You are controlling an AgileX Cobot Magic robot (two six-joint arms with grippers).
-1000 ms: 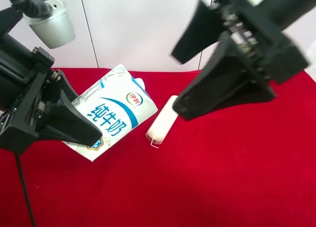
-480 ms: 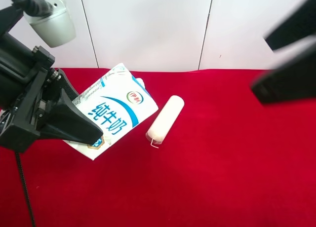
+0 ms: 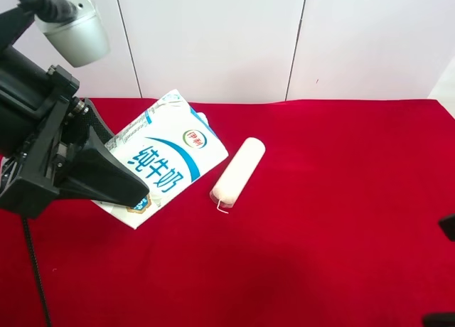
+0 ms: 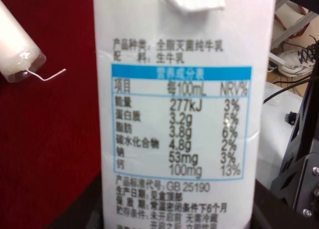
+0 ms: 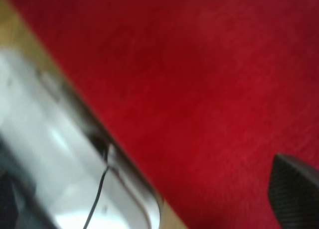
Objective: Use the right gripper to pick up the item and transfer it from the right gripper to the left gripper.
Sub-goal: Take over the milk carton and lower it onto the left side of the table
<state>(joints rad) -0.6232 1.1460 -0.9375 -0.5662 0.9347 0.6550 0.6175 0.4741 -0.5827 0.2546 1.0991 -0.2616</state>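
Observation:
The item [image 3: 167,160], a white milk carton with blue lettering, hangs tilted above the red cloth at the exterior high view's left. My left gripper [image 3: 135,192] is shut on its lower end. In the left wrist view the carton's nutrition panel [image 4: 179,119] fills the picture, with the dark jaws at either side of its base. Of my right gripper [image 3: 445,273] only two dark bits show at that view's lower right edge, far from the carton. The right wrist view shows one black fingertip [image 5: 295,191] over bare cloth, with nothing between the jaws.
A cream cylindrical roll [image 3: 238,172] lies on the red cloth [image 3: 320,234] just right of the carton, a thin wire sticking from its near end [image 4: 47,75]. A silvery metal rail [image 5: 65,154] borders the cloth in the right wrist view. White wall panels stand behind.
The arm at the exterior high view's right has pulled away from the upper middle and out past the right edge. The left gripper and the carton have not moved.

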